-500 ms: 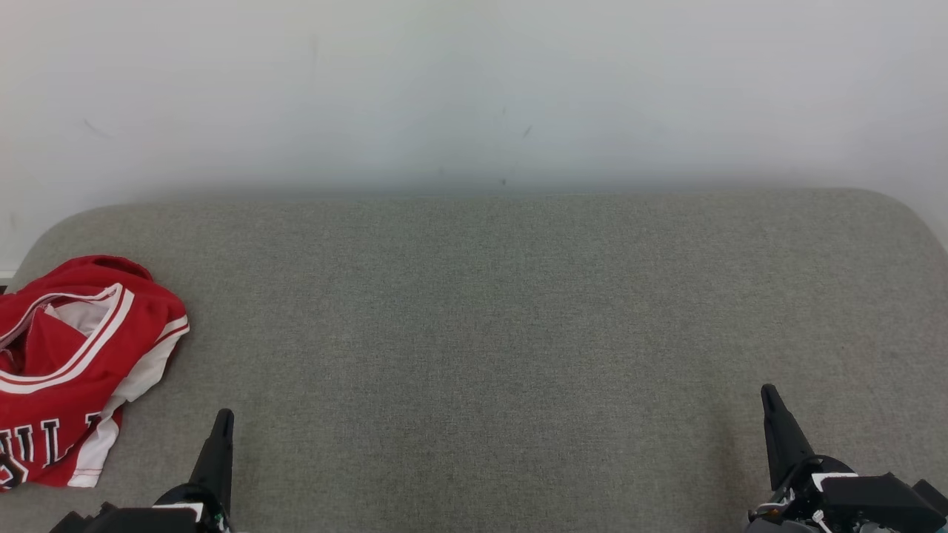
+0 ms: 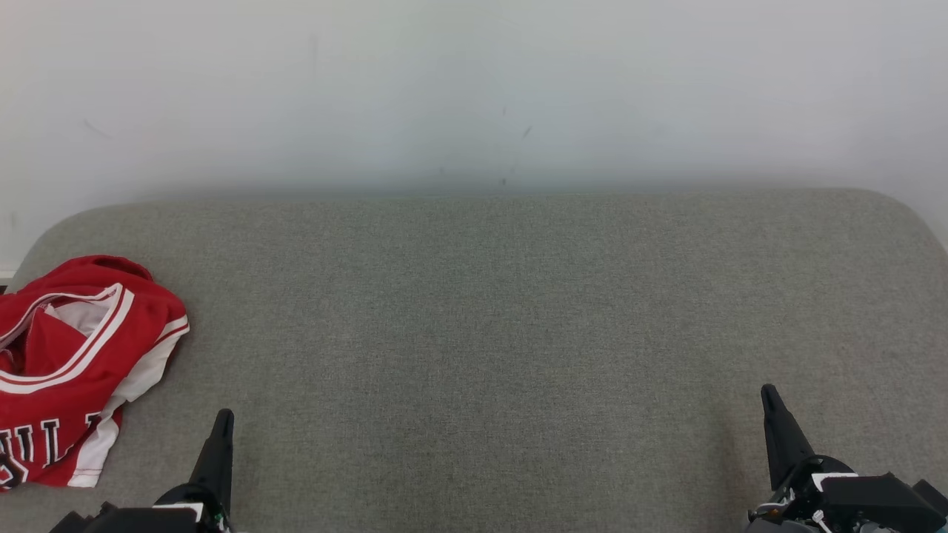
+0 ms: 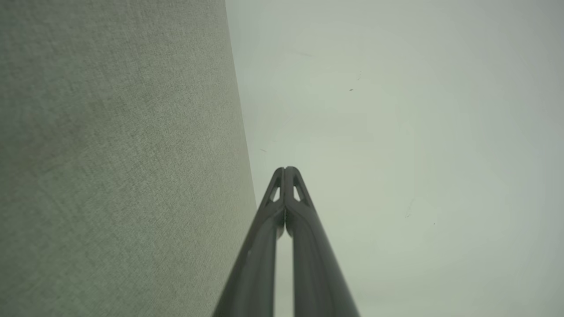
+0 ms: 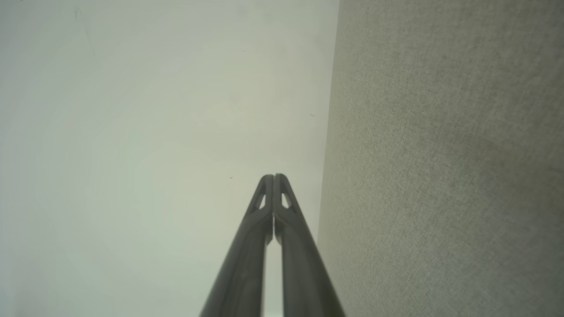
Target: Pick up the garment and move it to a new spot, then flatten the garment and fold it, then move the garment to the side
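The garment (image 2: 70, 363), a red jersey with white trim and white-outlined black lettering, lies crumpled at the left edge of the head view on the grey fabric surface (image 2: 481, 311), partly cut off by the frame edge. The left gripper (image 2: 223, 418) sits at the lower left of the head view, fingers pointing up the frame, near the garment's lower right corner and apart from it. The right gripper (image 2: 769, 394) sits at the lower right, well apart from the garment. In the left wrist view the left gripper's two fingers meet at the tips: closed and empty, with the surface in the left of that frame and the pale wall (image 2: 474, 89) in the right. In the right wrist view the right gripper's fingers likewise meet at the tips, closed and empty, with the wall at left and the surface at right
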`<state>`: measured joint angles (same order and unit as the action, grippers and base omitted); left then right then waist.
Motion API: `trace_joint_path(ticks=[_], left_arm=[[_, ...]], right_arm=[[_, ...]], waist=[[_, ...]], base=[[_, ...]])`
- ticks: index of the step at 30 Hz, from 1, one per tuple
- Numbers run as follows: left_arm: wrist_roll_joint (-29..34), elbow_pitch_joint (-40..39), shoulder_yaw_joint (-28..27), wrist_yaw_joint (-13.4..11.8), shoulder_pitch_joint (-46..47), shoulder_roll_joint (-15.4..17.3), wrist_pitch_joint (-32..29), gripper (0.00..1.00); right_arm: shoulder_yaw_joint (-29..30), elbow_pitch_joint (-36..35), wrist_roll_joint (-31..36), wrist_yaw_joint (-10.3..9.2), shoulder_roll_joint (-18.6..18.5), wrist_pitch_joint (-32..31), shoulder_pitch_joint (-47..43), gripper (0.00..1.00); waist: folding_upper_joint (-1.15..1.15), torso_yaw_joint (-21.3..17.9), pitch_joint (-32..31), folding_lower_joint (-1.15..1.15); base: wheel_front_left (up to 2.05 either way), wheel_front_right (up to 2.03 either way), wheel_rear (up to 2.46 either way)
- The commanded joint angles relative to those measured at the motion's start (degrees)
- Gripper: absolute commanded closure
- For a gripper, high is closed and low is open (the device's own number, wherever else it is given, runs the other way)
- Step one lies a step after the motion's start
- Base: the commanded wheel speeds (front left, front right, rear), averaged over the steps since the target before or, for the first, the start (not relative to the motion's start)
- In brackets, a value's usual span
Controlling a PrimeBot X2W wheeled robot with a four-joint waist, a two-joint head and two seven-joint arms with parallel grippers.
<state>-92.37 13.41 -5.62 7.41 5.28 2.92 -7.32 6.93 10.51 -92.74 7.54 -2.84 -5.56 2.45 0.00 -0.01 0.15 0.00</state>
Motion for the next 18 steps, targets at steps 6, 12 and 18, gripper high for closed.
trace_joint_path(ticks=[6,12,18], left_arm=[[0.0,1.7,0.2,-0.1,-1.5,-0.3,0.1,0.00],[0.5,1.7,1.1,-0.1,-2.3,-0.4,1.6,0.00],[2.5,1.5,1.5,-0.1,-2.4,-0.3,3.4,0.00]], right_arm=[[-0.2,1.9,0.0,0.00,0.2,0.1,-1.3,0.00],[-1.3,2.1,0.7,0.00,0.2,1.4,-1.5,0.00],[-2.2,2.2,2.9,-0.01,0.1,3.1,-1.1,0.00]], waist=[[0.00,0.0,0.0,0.00],[0.00,0.0,-0.1,0.00],[0.00,0.0,-0.2,0.00]], base=[[0.00,0.00,0.00],[0.00,0.00,0.00],[0.00,0.00,0.00]])
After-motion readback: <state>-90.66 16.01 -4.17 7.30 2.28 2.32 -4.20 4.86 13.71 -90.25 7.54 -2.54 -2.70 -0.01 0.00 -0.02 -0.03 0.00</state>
